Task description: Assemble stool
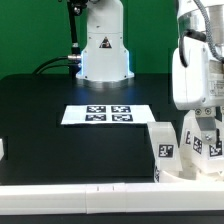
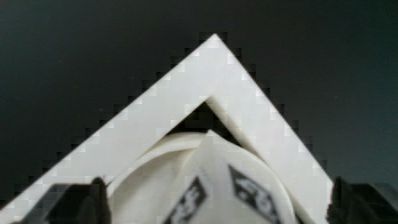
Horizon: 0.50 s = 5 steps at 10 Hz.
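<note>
Several white stool legs with black-and-white tags stand close together at the exterior view's right, near the front: one [image 1: 162,148] to the left and one [image 1: 216,146] at the edge. My gripper [image 1: 200,136] hangs tilted over the middle leg [image 1: 191,141]. In the wrist view that tagged leg [image 2: 214,190] lies between my two dark fingers [image 2: 71,205], which stand wide apart on either side of it with small gaps. The jaws look open. I can make out part of the round seat.
The marker board [image 1: 108,114] lies flat mid-table. A white rail [image 1: 90,195] runs along the front edge; its angled white corner [image 2: 214,75] fills the wrist view. The robot base [image 1: 105,55] stands behind. A small white part [image 1: 3,149] sits at the left edge.
</note>
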Each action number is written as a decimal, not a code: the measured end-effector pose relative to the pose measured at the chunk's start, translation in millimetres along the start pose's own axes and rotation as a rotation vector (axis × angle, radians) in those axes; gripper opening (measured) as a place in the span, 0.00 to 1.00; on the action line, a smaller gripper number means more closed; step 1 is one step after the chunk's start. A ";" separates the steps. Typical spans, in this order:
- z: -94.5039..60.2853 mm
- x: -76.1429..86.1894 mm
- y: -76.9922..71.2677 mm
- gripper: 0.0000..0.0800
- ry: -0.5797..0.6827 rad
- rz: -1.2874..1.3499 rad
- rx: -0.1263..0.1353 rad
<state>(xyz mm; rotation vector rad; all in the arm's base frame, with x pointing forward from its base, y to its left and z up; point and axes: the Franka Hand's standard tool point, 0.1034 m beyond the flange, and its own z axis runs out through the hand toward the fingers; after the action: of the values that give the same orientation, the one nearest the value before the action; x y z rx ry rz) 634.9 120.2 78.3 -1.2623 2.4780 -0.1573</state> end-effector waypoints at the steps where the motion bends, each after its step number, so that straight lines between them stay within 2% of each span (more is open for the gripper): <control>1: -8.7 -6.1 -3.6 0.80 -0.017 -0.056 0.006; 2: -20.1 -13.4 -7.5 0.81 -0.036 -0.118 0.012; 3: -31.8 -20.9 -14.6 0.81 -0.058 -0.250 0.004; 4: -38.7 -24.0 -16.9 0.81 -0.070 -0.420 0.016; 5: -38.9 -24.6 -16.6 0.81 -0.071 -0.526 0.019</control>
<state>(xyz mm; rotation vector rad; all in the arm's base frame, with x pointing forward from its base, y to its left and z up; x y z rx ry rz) 646.8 127.6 125.1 -1.8483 2.0285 -0.2599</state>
